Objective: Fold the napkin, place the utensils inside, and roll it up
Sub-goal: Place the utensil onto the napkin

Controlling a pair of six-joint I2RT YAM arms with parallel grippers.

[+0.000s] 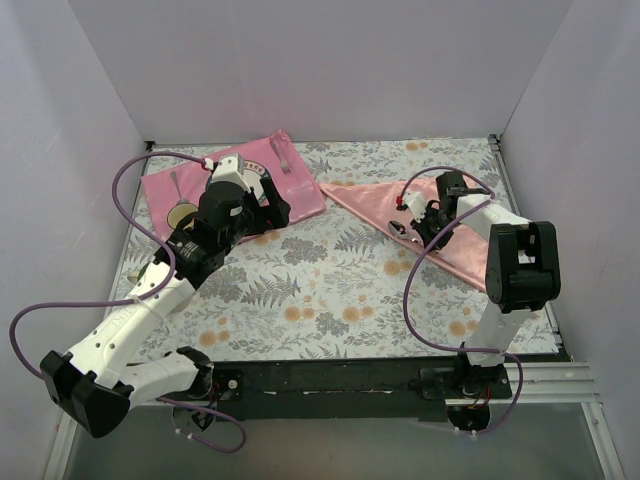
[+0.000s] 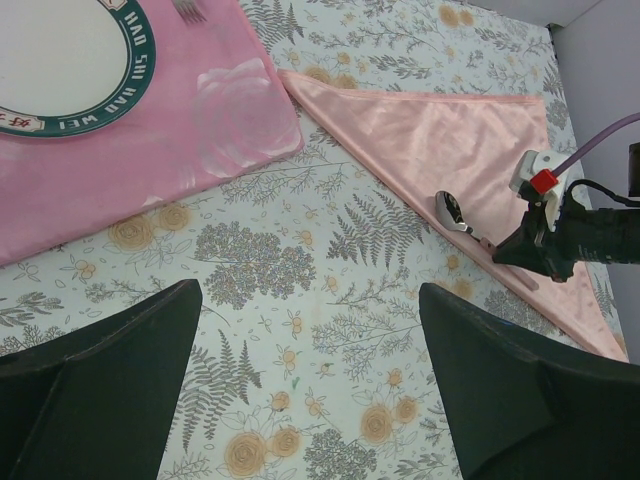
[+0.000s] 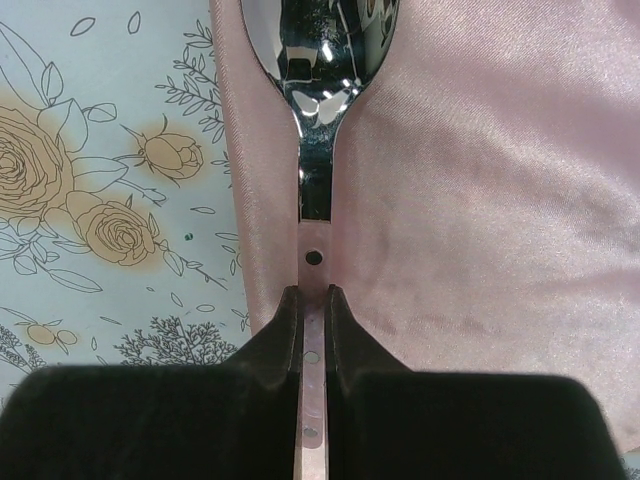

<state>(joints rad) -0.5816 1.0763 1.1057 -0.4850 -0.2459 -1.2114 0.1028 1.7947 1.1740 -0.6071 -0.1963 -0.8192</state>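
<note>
The pale pink napkin lies folded into a triangle on the right half of the table. My right gripper is shut on the flat handle of a shiny spoon. The spoon's bowl points away from the fingers, low over the napkin near its long lower edge. A fork lies on the hot-pink mat. My left gripper is open and holds nothing, hovering over the flowered tablecloth beside the mat.
The hot-pink mat lies at the back left and carries a white plate with a green rim, a small round dish and another utensil. White walls close in three sides.
</note>
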